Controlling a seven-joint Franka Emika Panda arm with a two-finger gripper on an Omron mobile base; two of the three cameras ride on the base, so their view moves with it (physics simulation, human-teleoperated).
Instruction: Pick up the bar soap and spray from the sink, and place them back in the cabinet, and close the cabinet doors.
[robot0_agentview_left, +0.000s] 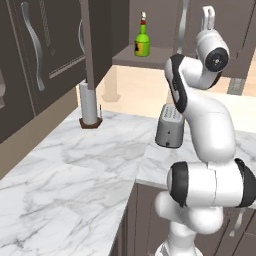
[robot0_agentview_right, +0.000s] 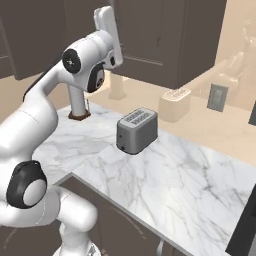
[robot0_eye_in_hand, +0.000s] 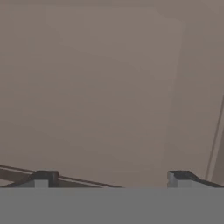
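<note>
The spray (robot0_agentview_left: 142, 42), a green bottle with a yellow label, stands upright on the brown shelf of the cabinet (robot0_agentview_left: 145, 57). One of the cabinet doors (robot0_agentview_left: 95, 45) stands open, its edge turned toward me. The other door (robot0_agentview_left: 227, 30) is behind my raised hand, with its silver handle (robot0_agentview_left: 184, 22) just left of the hand. My gripper (robot0_eye_in_hand: 112, 177) is open with nothing between its fingers, and a brown door panel (robot0_eye_in_hand: 109, 87) lies close in front of it. The bar soap and the sink are out of view.
A grey toaster (robot0_agentview_left: 170, 127) sits on the marble counter (robot0_agentview_left: 75, 170) under the arm. A grey cylinder on a brown base (robot0_agentview_left: 90, 107) stands below the open door. The toaster's reflection in the beige wall (robot0_agentview_right: 175, 102) and a wall outlet (robot0_agentview_right: 217, 97) lie further right.
</note>
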